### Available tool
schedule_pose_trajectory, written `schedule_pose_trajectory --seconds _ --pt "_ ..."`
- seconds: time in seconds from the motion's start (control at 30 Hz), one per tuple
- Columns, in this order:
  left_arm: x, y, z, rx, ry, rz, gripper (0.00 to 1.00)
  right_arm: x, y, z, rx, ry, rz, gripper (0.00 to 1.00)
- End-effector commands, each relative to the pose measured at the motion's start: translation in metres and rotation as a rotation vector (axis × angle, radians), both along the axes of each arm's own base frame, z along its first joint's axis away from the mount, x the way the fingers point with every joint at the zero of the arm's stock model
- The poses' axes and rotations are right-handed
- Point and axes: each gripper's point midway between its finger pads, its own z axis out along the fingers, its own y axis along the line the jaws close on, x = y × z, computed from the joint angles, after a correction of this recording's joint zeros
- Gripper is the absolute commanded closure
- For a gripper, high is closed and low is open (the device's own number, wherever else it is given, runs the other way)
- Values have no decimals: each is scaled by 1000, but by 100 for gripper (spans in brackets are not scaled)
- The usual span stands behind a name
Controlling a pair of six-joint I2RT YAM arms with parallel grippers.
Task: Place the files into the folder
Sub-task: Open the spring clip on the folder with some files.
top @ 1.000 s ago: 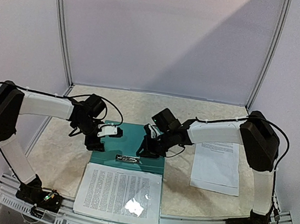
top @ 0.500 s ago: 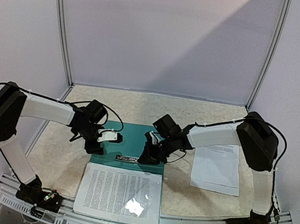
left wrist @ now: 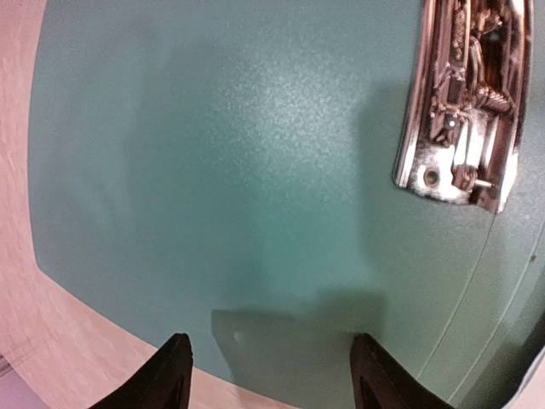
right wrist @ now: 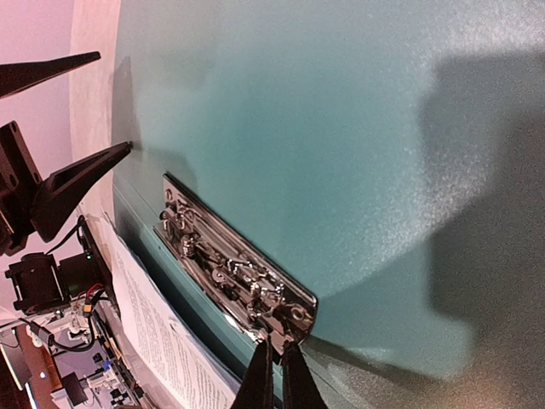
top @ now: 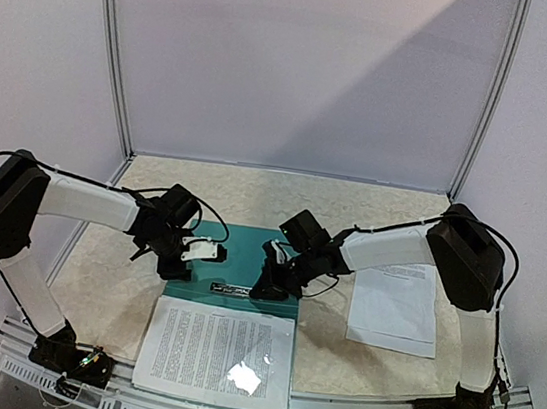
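Folder (top: 241, 256) lies open beneath both pincers, with the files (top: 217, 353) just nearward of them. Our right pincer (right wrist: 274, 375), tips pinched together, sits at the clip's (right wrist: 234, 273) end. We should lever it gently while our left pincer (left wrist: 271, 379), spread wide and empty, steadies the cover.

Bright overhead light is washing the surface (top: 254, 197), while a diagonal edge of shade is crossing the back wall (top: 302, 67). Glare is burning a white patch into the files (top: 204, 352). In the wrist views the folder (left wrist: 213, 170) is showing a grainy sheen, the clip (left wrist: 460, 102) is glinting and blurring slightly, a broad dark shadow is falling across the folder's right side, and the lens is bowing its edge.
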Motion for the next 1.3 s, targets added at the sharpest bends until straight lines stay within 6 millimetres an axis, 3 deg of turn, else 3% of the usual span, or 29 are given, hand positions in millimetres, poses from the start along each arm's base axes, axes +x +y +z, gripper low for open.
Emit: schedule_pose_trajectory --seconds 0.0,0.4,0.47,0.53,0.73,0.9,1.03,1.27 --pt "-18 8 -25 75 51 -17 36 -9 -24 -45 -129 43 -25 99" --pt "-21 6 -29 103 13 -48 43 -8 -58 -85 -330 20 -54 100" --pt "-21 5 -29 109 8 -52 42 -8 -63 -91 -349 21 -58 100" --pt "-20 2 -24 91 5 -50 34 -7 -68 -94 -375 16 -70 100" --pt "-16 -39 18 -69 80 -88 28 -8 -70 -97 -390 14 -64 100" --pt "-31 -68 35 -179 187 -224 21 2 -67 -93 -392 -7 -89 100" --pt "-24 -73 25 -150 205 -265 23 12 -57 -92 -375 -23 -109 100" --pt "-34 -55 -10 -20 262 -341 26 22 -56 -91 -376 -51 -158 100"
